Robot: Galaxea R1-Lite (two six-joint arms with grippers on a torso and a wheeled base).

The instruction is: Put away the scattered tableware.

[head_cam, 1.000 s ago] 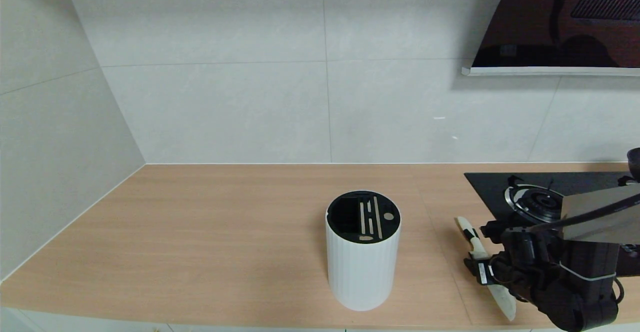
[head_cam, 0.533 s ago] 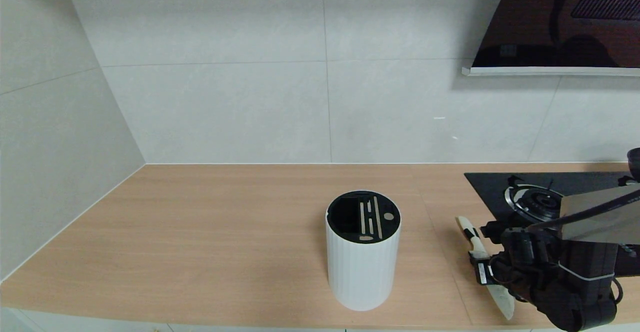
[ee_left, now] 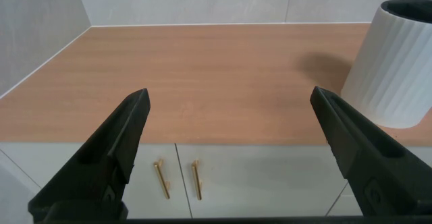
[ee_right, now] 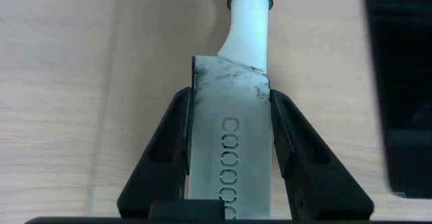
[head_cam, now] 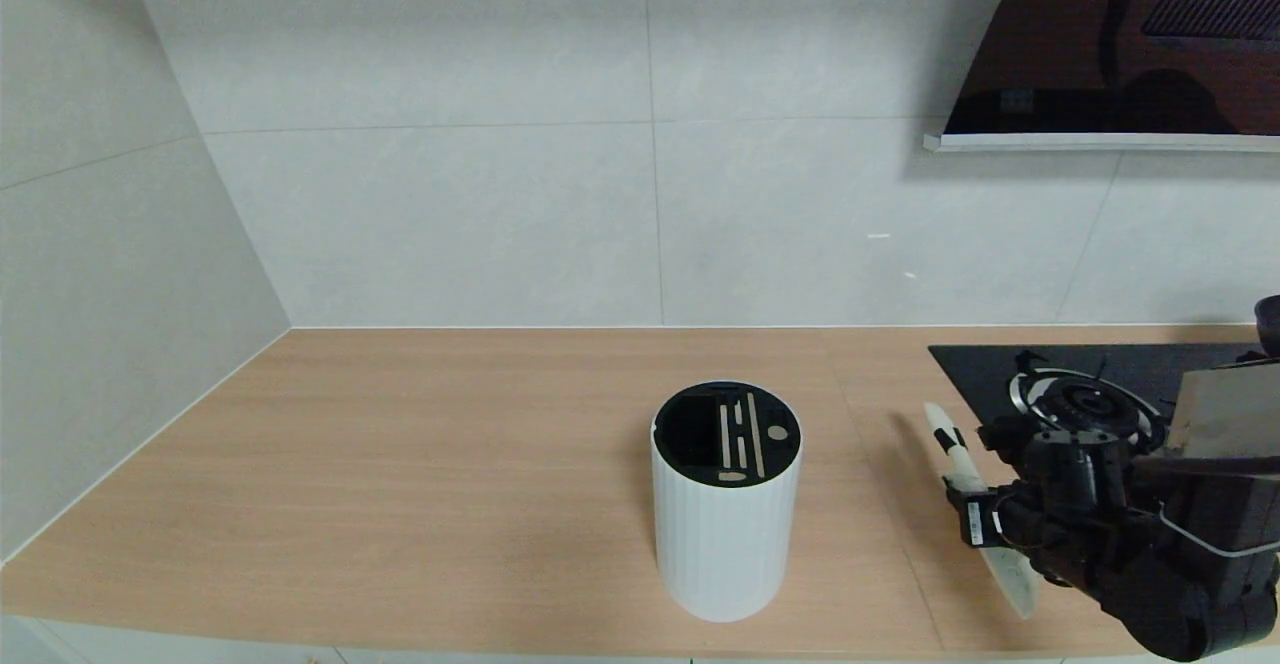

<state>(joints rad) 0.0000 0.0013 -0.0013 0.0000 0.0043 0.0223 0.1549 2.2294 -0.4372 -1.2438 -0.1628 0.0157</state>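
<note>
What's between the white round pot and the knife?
Nothing but bare wooden countertop. The head view shows that stretch between the white ribbed cylindrical holder and the white-handled knife.

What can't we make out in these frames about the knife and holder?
Knife: head view, mid-blade hidden by the right pincer; right wrist view, tip and handle end cut off by frame edges.
Holder: head view, slot depths too dark; left wrist view, cut off by the edge.
Burner: head view, partly hidden by the right arm.
</note>
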